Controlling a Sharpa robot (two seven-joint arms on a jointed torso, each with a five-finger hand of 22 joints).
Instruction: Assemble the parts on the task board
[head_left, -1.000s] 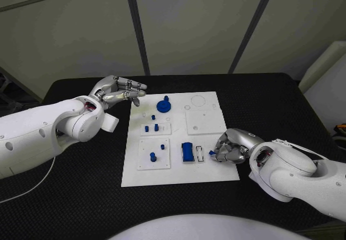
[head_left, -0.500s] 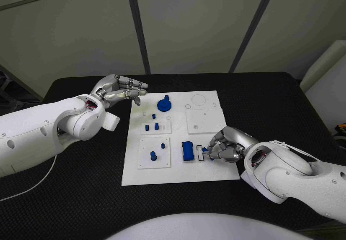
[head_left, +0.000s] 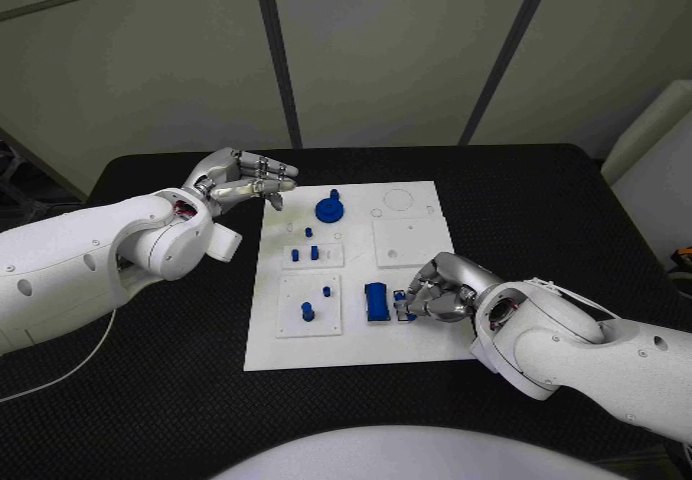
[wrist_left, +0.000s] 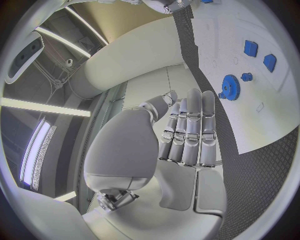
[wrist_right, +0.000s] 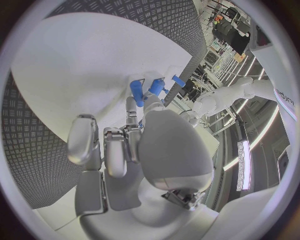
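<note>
**Right hand brings a small blue part to the slot beside the blue block**

The task board (head_left: 361, 280) lies in the middle of the black table (head_left: 577, 200), and most of the work is at its near right corner. There the right hand (head_left: 437, 290) is low over the board, with its fingers curled together. Between the fingertips I see a small blue part (head_left: 408, 297), so I judge that the hand holds it in a pinch, just beside the tall blue block (head_left: 375, 302) that stands in the board. The right wrist view shows blue pieces in front of the fingers, but the thumb covers the contact itself, so I cannot tell how deep the part sits.

The left hand (head_left: 238, 180) is at the far left corner of the board, above the table. Its fingers are stretched out side by side and it holds nothing. Near it, on the board, lies the blue gear (head_left: 330, 211), and some short blue pegs (head_left: 307, 255) stand in the small plates at the left side.

About the handling, I think the part is light, hard plastic, and probably a little slippery against the metal fingertips. It is small, so a fingertip pinch on its two flat sides seems the right hold; a whole-hand grasp would hide the slot. It will not bend, so if it comes tilted it may jam and not slide in. The board looks stiff and should not move under a soft push.
</note>
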